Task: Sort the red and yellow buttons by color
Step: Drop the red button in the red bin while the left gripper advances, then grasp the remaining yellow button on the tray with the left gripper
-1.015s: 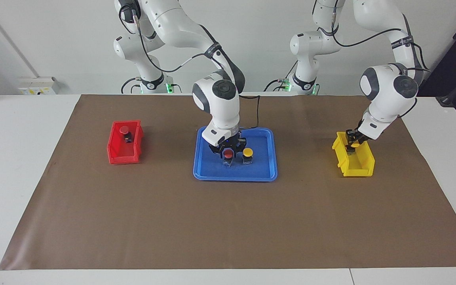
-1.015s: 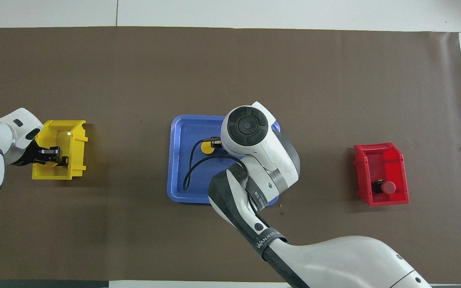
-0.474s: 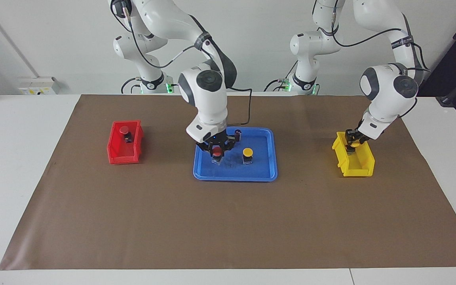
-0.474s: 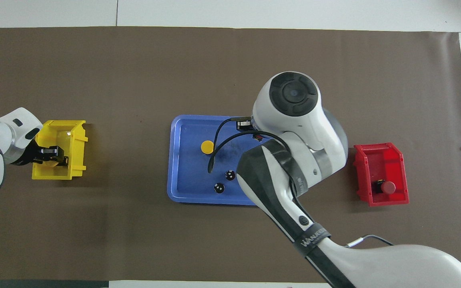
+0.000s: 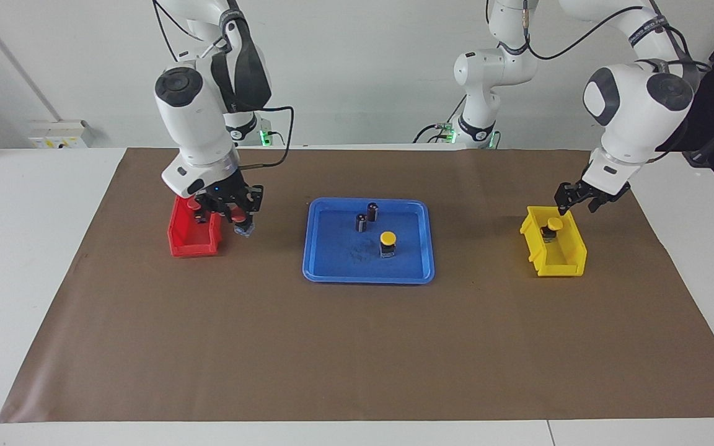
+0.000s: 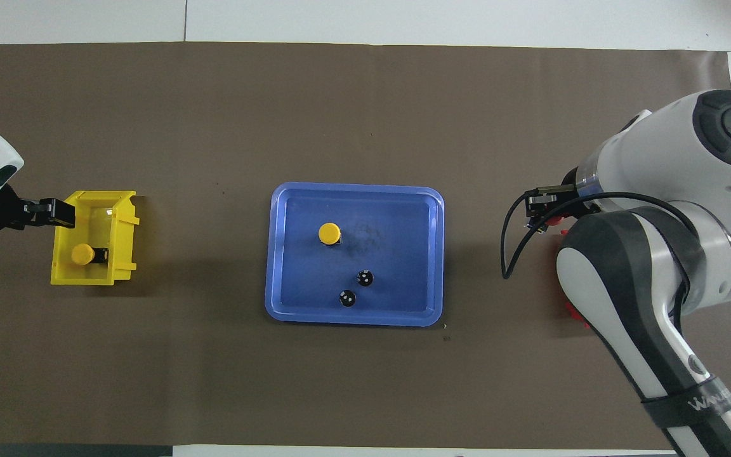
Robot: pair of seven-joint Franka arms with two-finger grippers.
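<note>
My right gripper [image 5: 240,218] is shut on a red button [image 5: 242,222]. It hangs well above the mat at the red bin's [image 5: 191,248] tray-side wall. A second red button [image 5: 192,203] in that bin is partly hidden by the hand. In the overhead view the right arm covers most of the red bin [image 6: 573,311]. My left gripper [image 5: 577,199] is open above the end of the yellow bin [image 5: 564,263] away from the robots. A yellow button [image 5: 554,224] lies in that bin, free of the fingers. Another yellow button [image 5: 387,238] stands on the blue tray [image 5: 332,272].
Two dark cylinders with silver tops [image 5: 372,210] [image 5: 361,222] stand on the tray, nearer to the robots than the yellow button. A brown mat [image 5: 357,347] covers the table.
The right gripper lifted the red button off the tray and carried it to the red bin. The left gripper opened, left its yellow button in the yellow bin, and rose.
</note>
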